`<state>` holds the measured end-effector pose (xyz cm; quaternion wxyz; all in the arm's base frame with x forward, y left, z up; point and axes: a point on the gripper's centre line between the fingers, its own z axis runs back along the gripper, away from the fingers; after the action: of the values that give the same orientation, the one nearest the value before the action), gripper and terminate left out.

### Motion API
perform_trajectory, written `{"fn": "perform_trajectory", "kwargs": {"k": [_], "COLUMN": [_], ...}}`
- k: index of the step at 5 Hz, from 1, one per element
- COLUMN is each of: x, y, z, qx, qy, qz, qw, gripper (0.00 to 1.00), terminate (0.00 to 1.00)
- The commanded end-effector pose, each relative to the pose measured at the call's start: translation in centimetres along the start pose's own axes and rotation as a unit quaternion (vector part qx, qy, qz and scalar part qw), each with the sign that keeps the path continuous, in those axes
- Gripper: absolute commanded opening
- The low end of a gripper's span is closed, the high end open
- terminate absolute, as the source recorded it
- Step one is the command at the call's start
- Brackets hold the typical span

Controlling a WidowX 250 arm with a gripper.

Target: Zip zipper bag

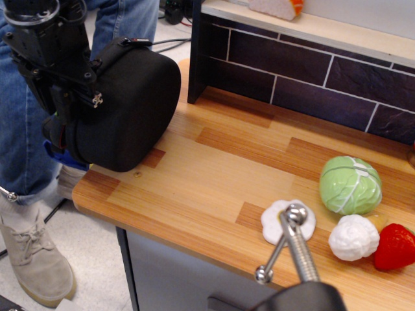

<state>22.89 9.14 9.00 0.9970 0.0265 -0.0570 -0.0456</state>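
Observation:
The zipper bag (pixel 130 107), a large black rounded fabric case, stands on its edge at the left end of the wooden counter (pixel 214 175) and partly overhangs it. Its black strap (pixel 111 50) runs over the top. My gripper (pixel 76 102) is black and presses against the bag's left rim, where the zipper runs. Its fingers blend into the black fabric, so I cannot tell whether they are closed. The green pull tab is hidden behind the gripper.
A toy cabbage (pixel 350 184), a white cauliflower (pixel 353 238), a strawberry (pixel 395 247) and a white flat piece (pixel 287 222) lie at the right. A metal rod (pixel 292 243) rises in front. A dark tiled back wall (pixel 311 71) stands behind. A person's legs (pixel 26 149) are at the left.

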Motion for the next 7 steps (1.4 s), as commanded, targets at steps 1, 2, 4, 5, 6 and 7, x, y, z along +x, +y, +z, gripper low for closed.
{"fn": "perform_trajectory", "kwargs": {"k": [1, 2, 4, 5, 6, 7], "x": [-0.4, -2.7, -7.8, -8.9, -8.3, -8.0], "y": [0.5, 1.3, 3.6, 4.6, 4.8, 4.6], "z": [0.7, -0.6, -3.9, -6.1, -8.5, -10.1], "qx": [0.003, 0.009, 0.039, 0.046, 0.028, 0.000], "qy": [-0.006, 0.037, 0.114, 0.118, 0.094, 0.063], "qz": [0.005, 0.002, -0.022, -0.015, 0.000, 0.007], "qw": [1.0000, 0.9993, 0.9925, 0.9918, 0.9952, 0.9980], "gripper": [0.00, 0.00, 0.00, 0.00, 0.00, 0.00], "terminate": [0.00, 0.00, 0.00, 0.00, 0.00, 0.00]}}
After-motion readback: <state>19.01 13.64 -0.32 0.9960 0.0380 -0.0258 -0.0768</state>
